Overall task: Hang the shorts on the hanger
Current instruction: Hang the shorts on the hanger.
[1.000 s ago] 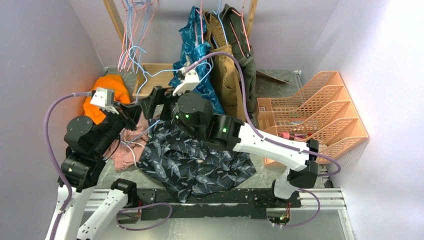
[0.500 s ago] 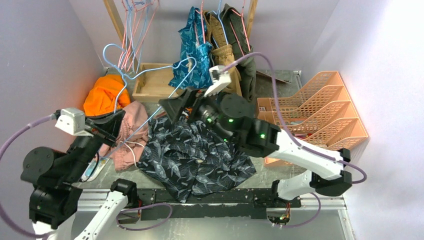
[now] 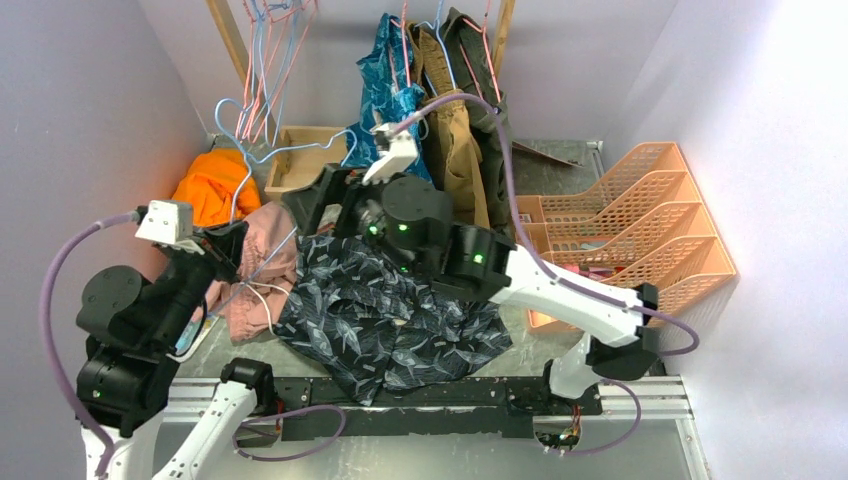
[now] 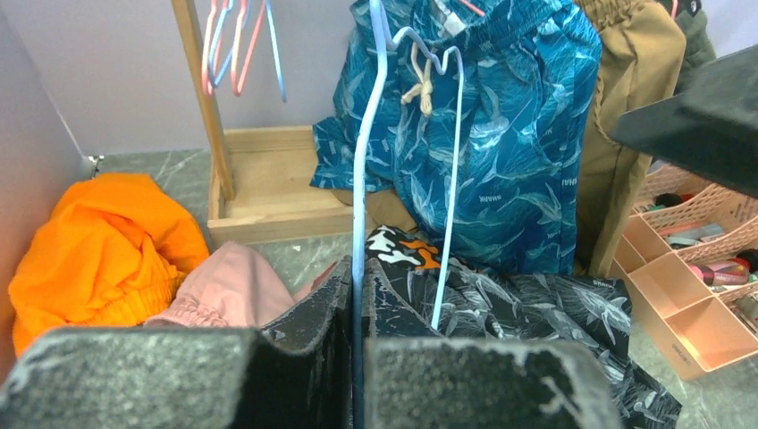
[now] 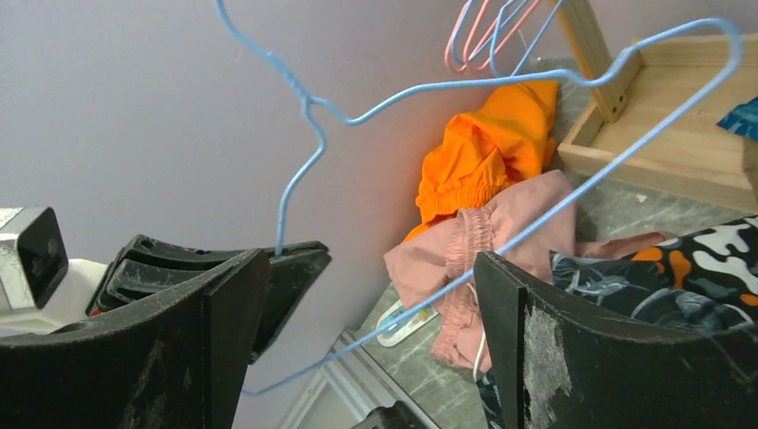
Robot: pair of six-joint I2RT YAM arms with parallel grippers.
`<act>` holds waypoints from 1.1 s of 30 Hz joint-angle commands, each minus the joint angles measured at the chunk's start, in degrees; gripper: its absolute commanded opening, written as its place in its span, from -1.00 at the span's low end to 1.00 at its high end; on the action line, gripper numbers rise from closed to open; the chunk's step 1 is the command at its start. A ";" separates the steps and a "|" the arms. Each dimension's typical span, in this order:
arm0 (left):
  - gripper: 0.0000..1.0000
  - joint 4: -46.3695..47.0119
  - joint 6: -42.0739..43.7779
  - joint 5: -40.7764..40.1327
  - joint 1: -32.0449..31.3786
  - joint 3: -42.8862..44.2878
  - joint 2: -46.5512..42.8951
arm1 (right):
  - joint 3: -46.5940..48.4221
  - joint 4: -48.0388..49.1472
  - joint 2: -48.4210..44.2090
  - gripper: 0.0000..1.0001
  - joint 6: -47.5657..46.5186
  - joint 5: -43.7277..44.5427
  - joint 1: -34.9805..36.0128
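Clamping the hanger (image 4: 358,179) wire, the left gripper (image 4: 356,299) sits left of the shorts (image 3: 390,315); the right gripper (image 5: 371,277) hovers, spread wide, over the shorts' far edge.

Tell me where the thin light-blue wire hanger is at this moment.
In the left wrist view the thin light-blue wire hanger rises from the shut left gripper, in the middle, to the right of the pink garment and the orange garment.

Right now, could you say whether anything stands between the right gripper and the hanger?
Nothing visible does: the hanger, clamped by the left gripper, shows unobstructed ahead of the open right gripper.
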 commanded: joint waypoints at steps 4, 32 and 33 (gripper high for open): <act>-0.86 7.53 -1.50 5.03 1.37 -4.66 1.89 | 6.64 1.41 7.80 0.78 1.95 2.45 1.10; -0.86 9.24 -1.82 8.69 1.37 -8.50 -0.05 | 22.94 -3.13 24.85 -0.17 5.74 4.37 -0.97; -0.86 9.25 -1.75 8.96 1.37 -8.64 -0.21 | 21.88 -2.22 24.24 -0.41 5.62 4.04 -0.95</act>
